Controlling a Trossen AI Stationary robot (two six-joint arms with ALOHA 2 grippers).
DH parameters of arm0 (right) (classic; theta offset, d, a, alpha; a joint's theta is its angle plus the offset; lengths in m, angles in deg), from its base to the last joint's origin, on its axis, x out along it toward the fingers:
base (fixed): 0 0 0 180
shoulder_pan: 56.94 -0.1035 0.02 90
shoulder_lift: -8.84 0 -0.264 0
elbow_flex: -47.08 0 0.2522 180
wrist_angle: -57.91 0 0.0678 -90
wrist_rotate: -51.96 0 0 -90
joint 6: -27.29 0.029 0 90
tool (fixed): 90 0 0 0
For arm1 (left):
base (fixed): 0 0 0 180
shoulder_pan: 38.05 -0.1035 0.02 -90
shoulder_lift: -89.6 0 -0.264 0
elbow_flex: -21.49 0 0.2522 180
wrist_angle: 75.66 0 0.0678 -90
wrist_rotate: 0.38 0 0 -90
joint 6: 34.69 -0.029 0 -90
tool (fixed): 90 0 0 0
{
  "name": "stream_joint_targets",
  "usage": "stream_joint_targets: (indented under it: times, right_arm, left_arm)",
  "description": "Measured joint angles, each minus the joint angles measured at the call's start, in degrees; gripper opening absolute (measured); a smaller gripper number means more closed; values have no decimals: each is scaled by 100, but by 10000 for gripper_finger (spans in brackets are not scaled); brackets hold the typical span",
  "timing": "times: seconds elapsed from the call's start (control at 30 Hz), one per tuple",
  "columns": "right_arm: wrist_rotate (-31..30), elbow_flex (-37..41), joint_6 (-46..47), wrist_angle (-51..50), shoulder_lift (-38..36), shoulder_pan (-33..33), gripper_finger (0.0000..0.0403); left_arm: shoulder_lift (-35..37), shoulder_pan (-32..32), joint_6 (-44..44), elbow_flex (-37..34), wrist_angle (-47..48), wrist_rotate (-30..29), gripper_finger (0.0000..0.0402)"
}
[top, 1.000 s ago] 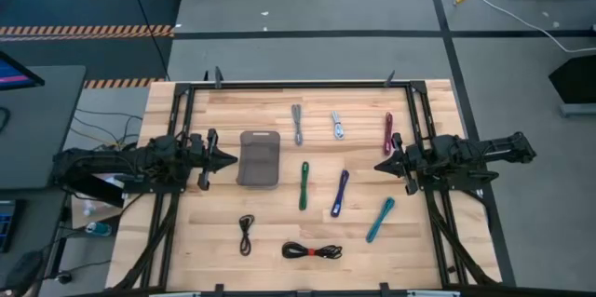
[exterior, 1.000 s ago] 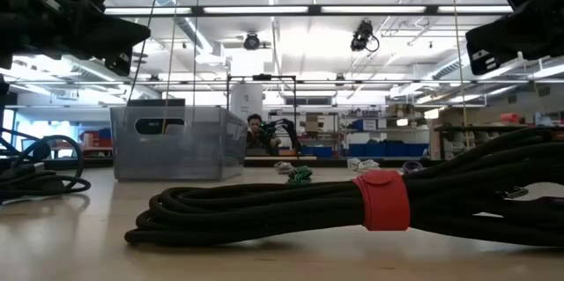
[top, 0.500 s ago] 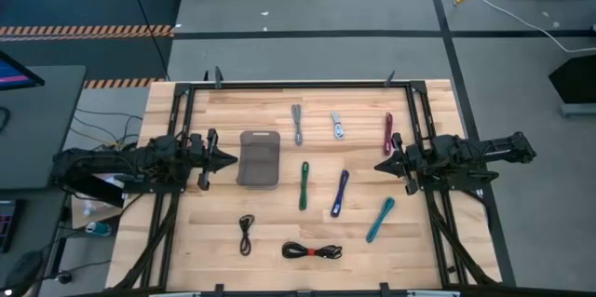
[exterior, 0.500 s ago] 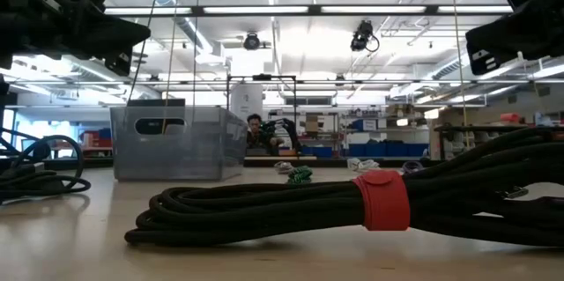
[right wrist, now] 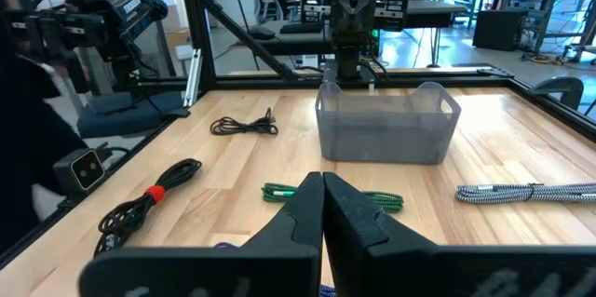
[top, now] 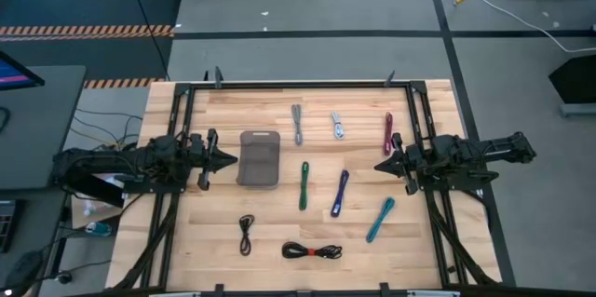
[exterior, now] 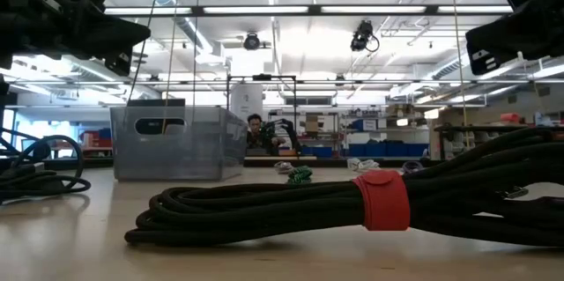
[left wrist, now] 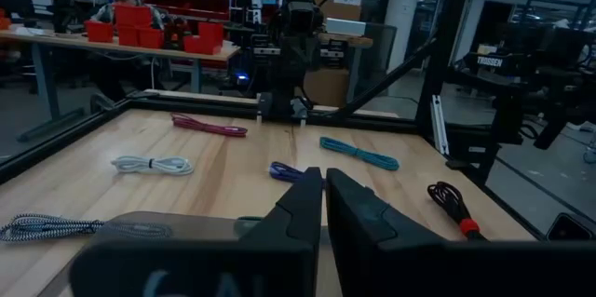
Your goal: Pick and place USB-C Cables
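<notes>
Several bundled USB-C cables lie flat and apart on the wooden table: grey (top: 297, 124), silver (top: 337, 125) and magenta (top: 388, 133) at the far side, green (top: 304, 185), purple (top: 340, 193) and teal (top: 379, 220) in the middle, and a small black one (top: 246, 235) and a red-tied black one (top: 312, 251) near the front edge. My left gripper (top: 233, 158) hangs shut at the table's left, pointing level at the grey tray. My right gripper (top: 378, 165) hangs shut at the right, level, above the table. Neither touches anything.
A grey rectangular tray (top: 259, 158) stands left of centre, just in front of my left gripper. Black frame rails (top: 298, 85) run along the table's far, left and right sides. A person (exterior: 256, 129) sits far off in the room behind.
</notes>
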Motion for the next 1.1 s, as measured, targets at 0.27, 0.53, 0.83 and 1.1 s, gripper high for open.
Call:
stream_joint_targets:
  times: [0.27, 0.53, 0.83, 1.1]
  right_arm:
    - [1, 0, -1, -1, 0, 2, 12]
    - [1, 0, 1, 0, 0, 0, 12]
    - [-1, 0, 1, -1, 2, 2, 12]
    - [1, 0, 1, 0, 1, 0, 12]
  left_arm:
    - [1, 1, 2, 0, -2, -2, 25]
    - [1, -1, 1, 1, -1, -1, 25]
    - [-2, 1, 2, 1, -2, 1, 25]
    - [-1, -2, 317, 1, -179, -6, 25]
